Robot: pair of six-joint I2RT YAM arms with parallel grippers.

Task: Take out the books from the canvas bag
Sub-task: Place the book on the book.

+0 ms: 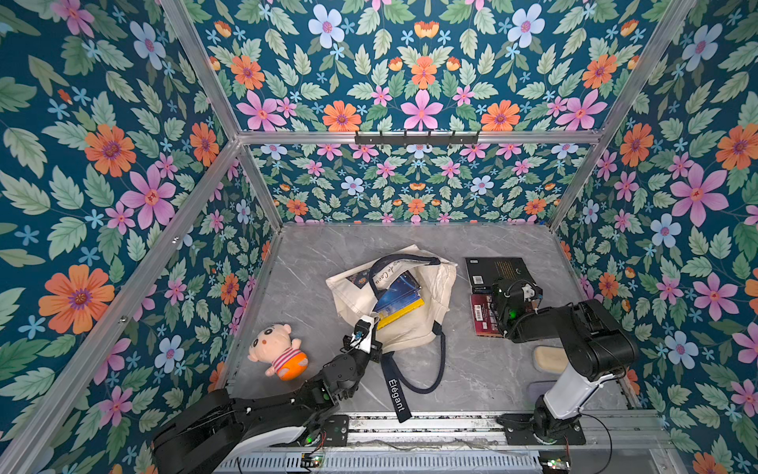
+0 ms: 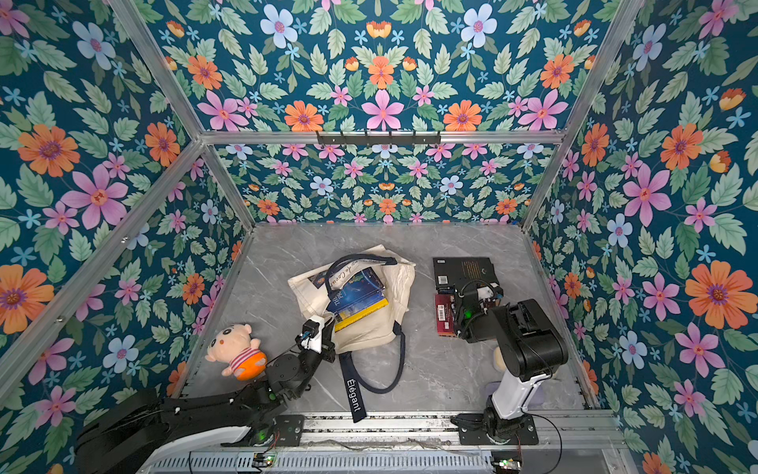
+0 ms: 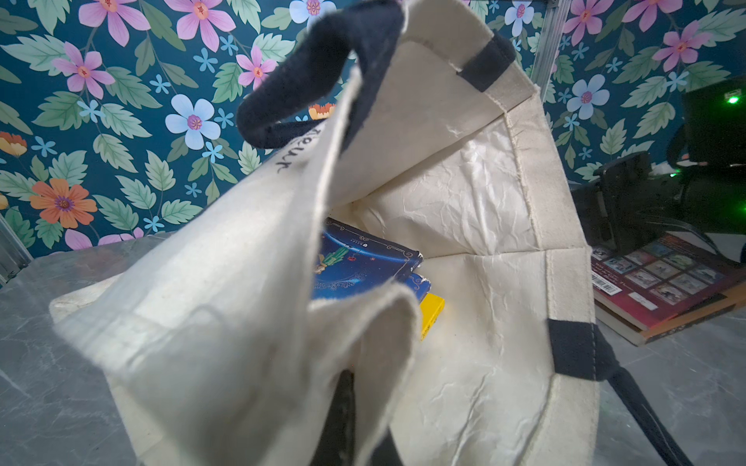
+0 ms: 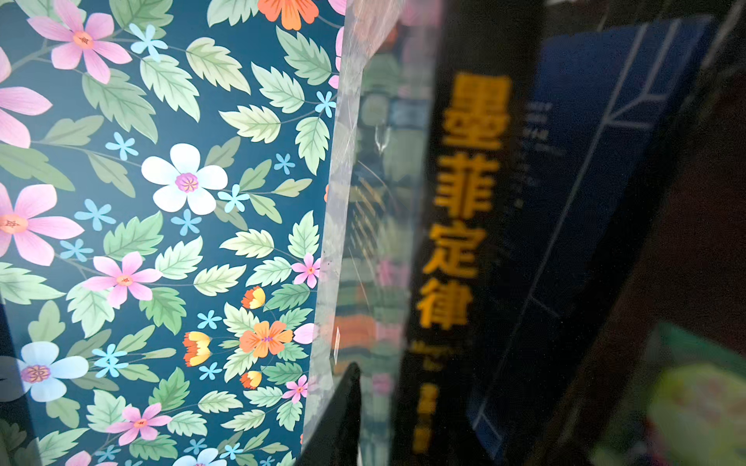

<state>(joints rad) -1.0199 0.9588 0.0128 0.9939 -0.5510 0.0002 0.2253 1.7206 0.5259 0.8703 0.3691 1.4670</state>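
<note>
Here, the left gripper [image 1: 370,325] pinched the canvas bag [image 1: 435,283] rim, books [image 1: 400,294] inside; the right gripper [image 1: 499,305], over stacked books [image 1: 492,269], spread or pressed together, unclear.

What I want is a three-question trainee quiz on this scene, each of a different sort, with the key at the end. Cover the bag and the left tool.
1. True or false: the canvas bag is empty.
2. Pick one. The left tool is shut on: A) the plush doll, B) the bag's rim, C) nothing.
3. Fill the gap: under the blue books in the bag lies a ____ book.

Key
1. False: books show in its open mouth.
2. B
3. yellow; the yellow book sticks out beneath them.
</note>
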